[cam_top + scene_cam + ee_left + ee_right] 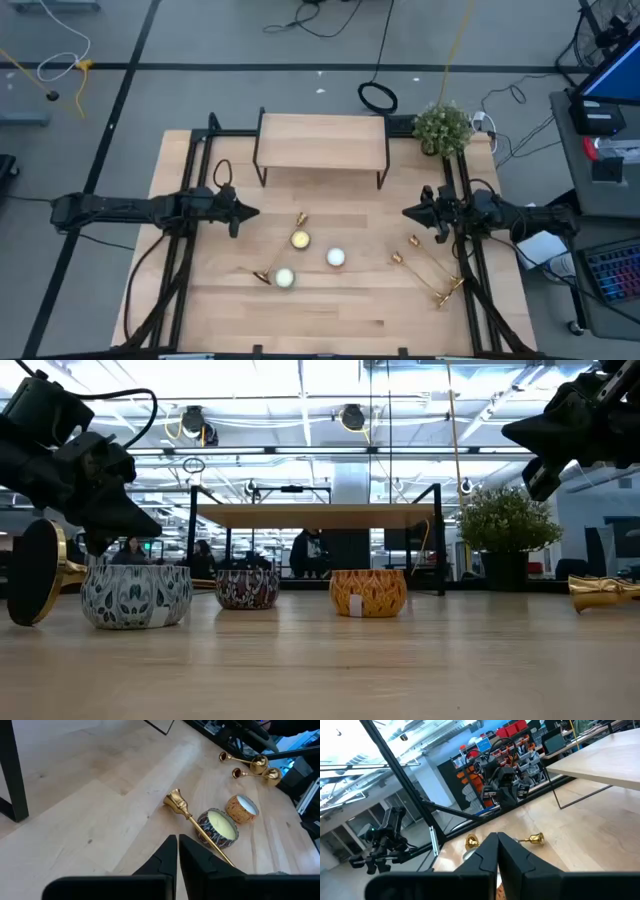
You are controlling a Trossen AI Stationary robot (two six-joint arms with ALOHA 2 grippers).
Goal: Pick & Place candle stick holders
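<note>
nothing placed yet: three candle stick holders [262, 274] lying flat on table [350, 310], one among candle tins [300, 240], two near right edge. left gripper [250, 212] and right gripper [410, 213] closed, empty, hovering apart. shelf [322, 140] bare.

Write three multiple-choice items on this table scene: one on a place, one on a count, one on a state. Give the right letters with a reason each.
1. Where is the potted plant?
A. beside the wooden shelf, at the table's far right corner
B. between the candle tins
C. under the shelf

2. How many brass candlesticks lie on the table?
A. one
B. three
C. five

3. How do both grippers stand?
A. both shut and empty
B. both wide open
C. each holding a candlestick

Answers:
1 A: the high view shows the plant next to the shelf's right end.
2 B: one candlestick lies by the tins, two candlesticks on the right.
3 A: the left gripper and right gripper show fingers together, nothing between.
</note>
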